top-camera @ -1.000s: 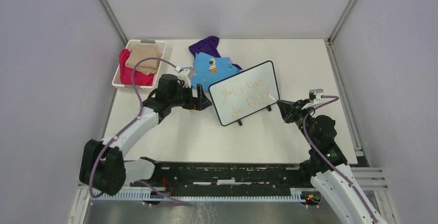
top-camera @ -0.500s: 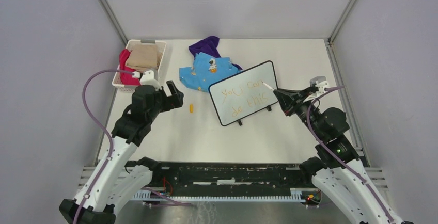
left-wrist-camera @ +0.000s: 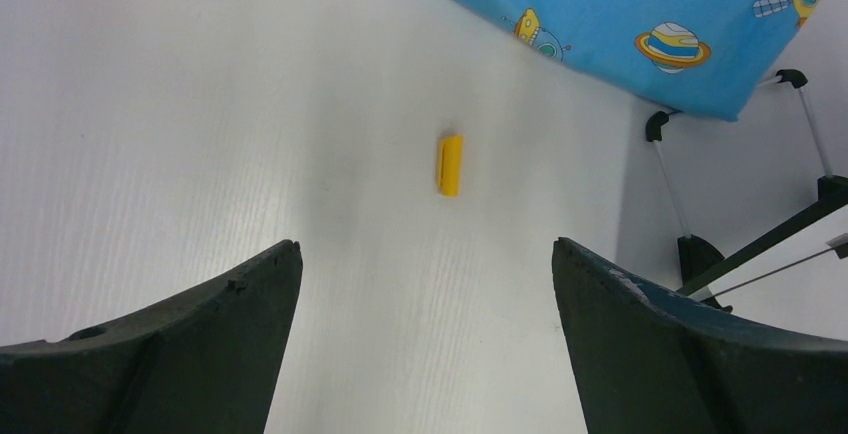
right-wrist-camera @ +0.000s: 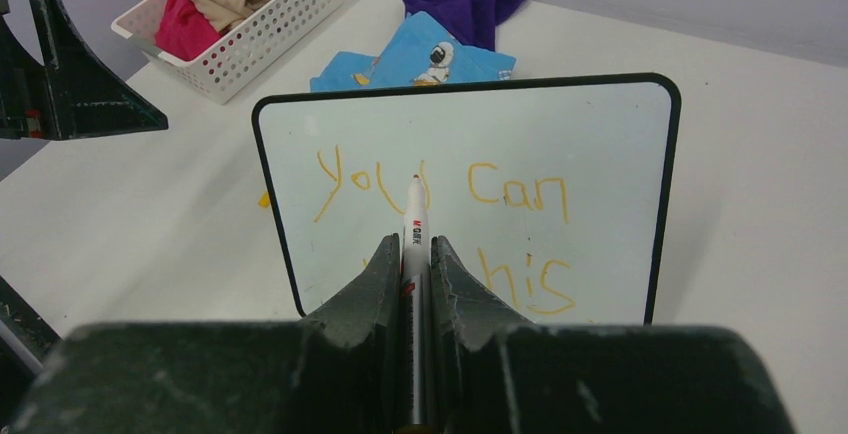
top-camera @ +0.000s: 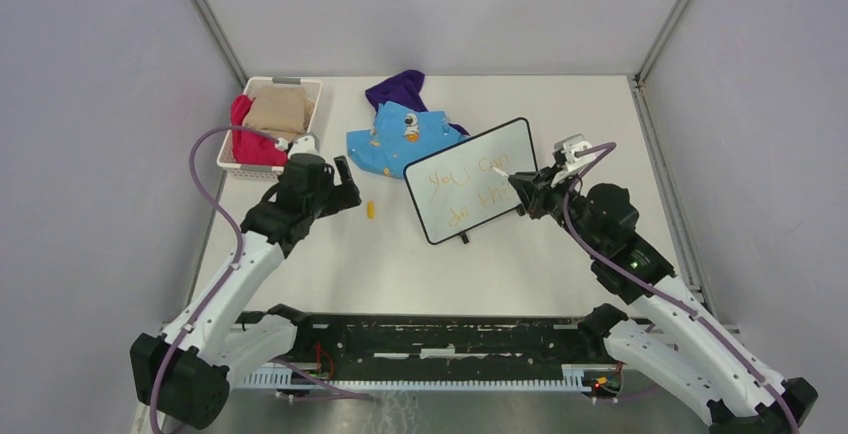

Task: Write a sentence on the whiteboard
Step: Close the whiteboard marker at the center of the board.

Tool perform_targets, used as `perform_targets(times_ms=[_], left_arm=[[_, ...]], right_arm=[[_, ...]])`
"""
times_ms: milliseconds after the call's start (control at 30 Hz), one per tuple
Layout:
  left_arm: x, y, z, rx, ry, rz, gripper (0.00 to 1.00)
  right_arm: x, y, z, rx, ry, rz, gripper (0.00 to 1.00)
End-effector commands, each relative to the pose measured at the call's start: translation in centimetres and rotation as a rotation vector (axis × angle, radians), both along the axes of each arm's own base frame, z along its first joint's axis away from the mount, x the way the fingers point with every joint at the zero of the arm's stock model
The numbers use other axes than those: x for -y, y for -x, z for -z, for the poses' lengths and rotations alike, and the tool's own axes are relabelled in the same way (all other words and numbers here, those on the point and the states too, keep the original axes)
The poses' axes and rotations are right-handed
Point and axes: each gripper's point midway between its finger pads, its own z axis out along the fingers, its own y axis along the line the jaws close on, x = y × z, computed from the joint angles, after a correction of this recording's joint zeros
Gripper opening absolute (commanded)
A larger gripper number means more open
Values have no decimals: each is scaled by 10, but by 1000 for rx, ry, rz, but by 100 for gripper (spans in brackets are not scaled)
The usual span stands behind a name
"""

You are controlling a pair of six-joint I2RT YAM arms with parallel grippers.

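The whiteboard stands tilted on its black feet in mid-table; it takes up the middle of the right wrist view. The sentence reads "you can do this" in orange-yellow; in the right wrist view my fingers hide "do". My right gripper is shut on a white marker, tip pointing at the board's face just in front of it. My left gripper is open and empty, left of the board. A small yellow marker cap lies on the table ahead of it, also in the top view.
A blue printed cloth and a purple cloth lie behind the board. A white basket with pink and tan cloths stands at the back left. The board's wire legs show at the right of the left wrist view.
My left gripper drew back left from the board's edge, leaving the yellow cap on the table. My right gripper lifted off the board's right edge and swung left in front of it.
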Motion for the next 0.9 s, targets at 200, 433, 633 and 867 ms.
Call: perform_targets(times_ms=[200,433,633,867], left_arm=[[30,-17,12,-52,37,141,99],[35,-23,35,-85,30,169,97],[39,-34,65,-191,11,157,92],[47,-52,81,-285,-16,163,77]], right_arm=[[23,10,-13,138,-28,70,0],[32,12,7,135,7,95,0],[36,14,27,110,32,105,0],[47,17,34,99,46,144,0]])
